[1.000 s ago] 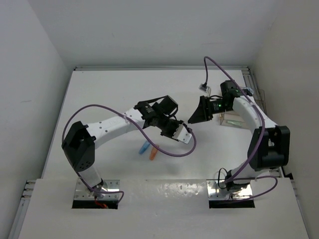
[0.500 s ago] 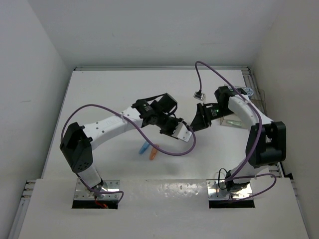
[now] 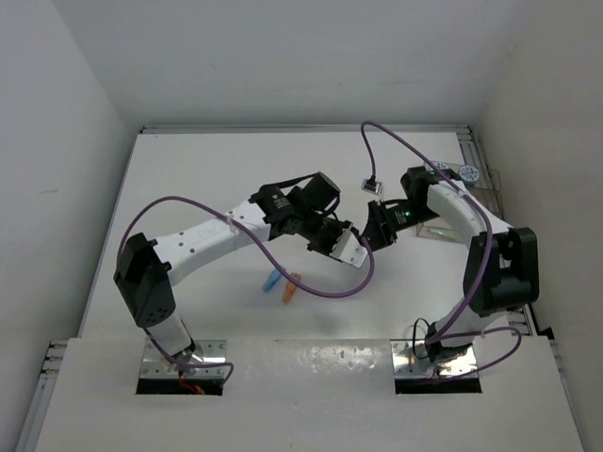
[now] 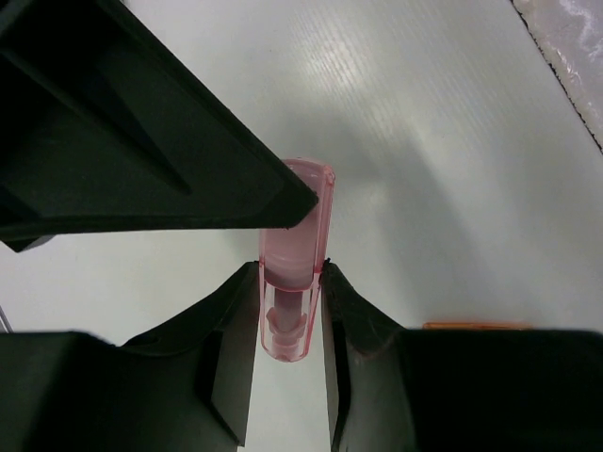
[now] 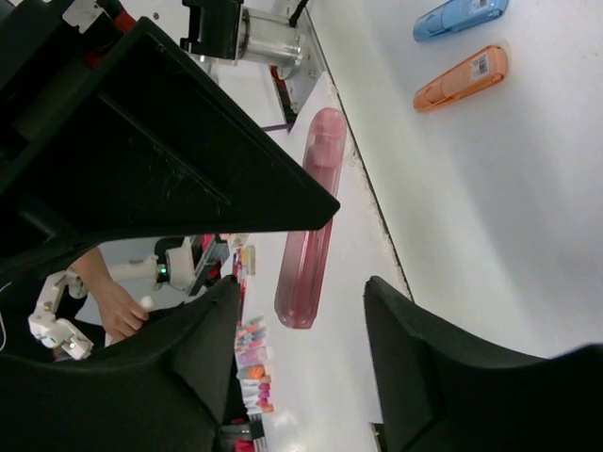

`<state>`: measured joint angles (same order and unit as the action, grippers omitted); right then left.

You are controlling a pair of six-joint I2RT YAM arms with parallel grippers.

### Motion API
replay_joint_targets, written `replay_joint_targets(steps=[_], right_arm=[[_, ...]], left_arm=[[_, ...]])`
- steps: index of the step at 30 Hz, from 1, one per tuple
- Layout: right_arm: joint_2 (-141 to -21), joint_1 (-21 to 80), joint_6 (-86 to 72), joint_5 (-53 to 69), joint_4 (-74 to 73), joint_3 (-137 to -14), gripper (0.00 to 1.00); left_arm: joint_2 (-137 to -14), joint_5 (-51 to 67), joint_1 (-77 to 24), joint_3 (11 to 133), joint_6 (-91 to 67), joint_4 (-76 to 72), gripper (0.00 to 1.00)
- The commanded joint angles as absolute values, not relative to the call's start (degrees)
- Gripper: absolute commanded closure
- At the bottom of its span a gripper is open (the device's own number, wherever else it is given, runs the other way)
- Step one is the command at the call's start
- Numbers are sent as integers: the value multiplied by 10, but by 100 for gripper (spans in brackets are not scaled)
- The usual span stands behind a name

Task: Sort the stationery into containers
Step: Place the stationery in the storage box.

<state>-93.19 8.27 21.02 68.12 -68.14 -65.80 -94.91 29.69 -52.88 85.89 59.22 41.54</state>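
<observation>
Right gripper has edged back toward its base, jaws spread wide around the pink capsule that left gripper clamps.

Robot lab: white-walled test table

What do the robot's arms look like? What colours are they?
Both arms are white tubes with chunky black joints: the left arm and the right arm. A purple cable loops along each one. The fingers at the ends are black and wedge-shaped. Each arm stands on a shiny metal plate.
</observation>
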Motion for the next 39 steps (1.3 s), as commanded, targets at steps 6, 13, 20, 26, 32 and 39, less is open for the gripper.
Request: replay_joint_targets(steps=[6,13,20,26,32,39], right_arm=[[-929,108,207,691,-648,-666,77],[-911,53,275,665,-710,-693,97],[-846,-134,436,411,-605,-681,100],[-886,-235,570,318,-485,-728,100],[-950,-248,678,260,-438,-749,100],[-989,-267,760,239,-414,-727,100]], left_arm=[[-935,307,-544,895,574,416,86],[-917,287,-509,879,474,377,27],[-813,239,-397,742,236,274,0],[-784,229,-329,629,112,243,0],[-819,201,-293,620,69,265,0],[-832,114,-263,586,-31,250,0]])
